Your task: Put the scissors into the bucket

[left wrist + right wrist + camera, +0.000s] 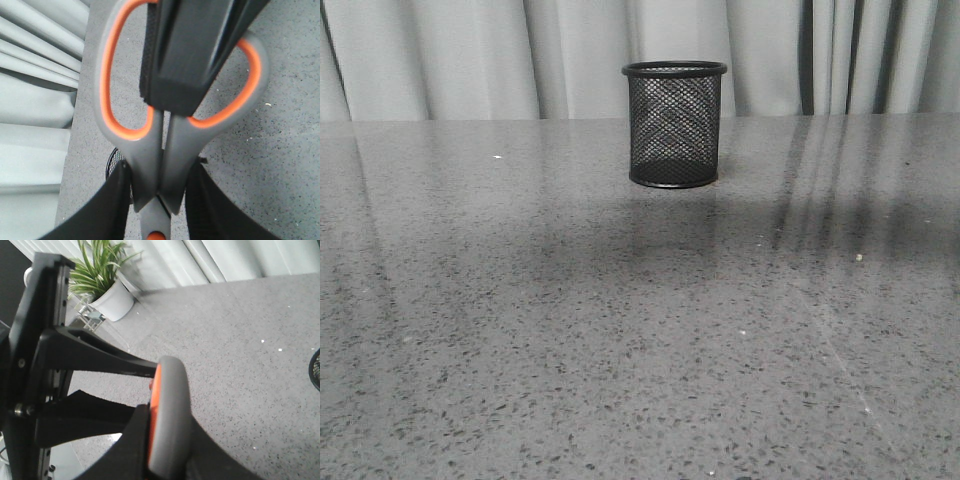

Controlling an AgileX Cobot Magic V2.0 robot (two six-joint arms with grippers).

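The bucket (674, 124), a black wire-mesh cup, stands upright at the far middle of the table. Neither gripper shows in the front view. In the left wrist view my left gripper (159, 200) is shut on the scissors (150, 145) at the neck just below the grey, orange-lined handle loops. A piece of the bucket's mesh (114, 165) shows behind the left finger. My right gripper (167, 440) is shut on one handle loop (170, 405), seen edge-on. Its black fingers (185, 50) also cover the loops in the left wrist view. The blades are hidden.
The table is a grey speckled stone top (620, 350) with grey curtains (470, 60) behind it. A potted plant in a white pot (112, 300) stands beyond the table's edge. My left arm's black frame (45, 340) is close beside the right gripper.
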